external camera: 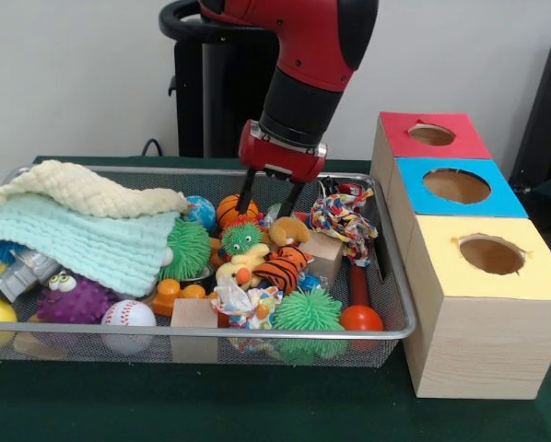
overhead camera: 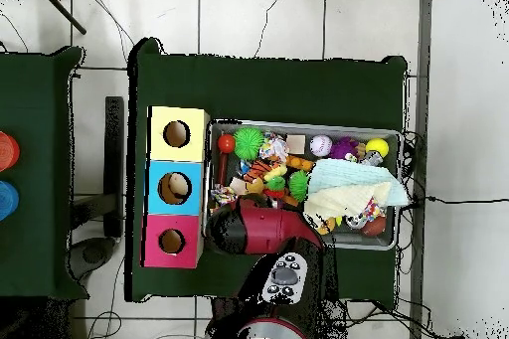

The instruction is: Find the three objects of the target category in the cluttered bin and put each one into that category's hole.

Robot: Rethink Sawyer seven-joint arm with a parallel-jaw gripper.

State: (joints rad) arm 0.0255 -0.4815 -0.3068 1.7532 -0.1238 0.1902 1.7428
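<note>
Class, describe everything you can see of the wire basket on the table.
The wire basket is a wide, shallow rectangle of silver mesh with a thick metal rim. It sits flat on the dark green table, beside a row of three wooden boxes, apparently touching them. It is crowded with toys, and folded cloths cover one end. The gripper reaches down into it, fingers spread.
</note>
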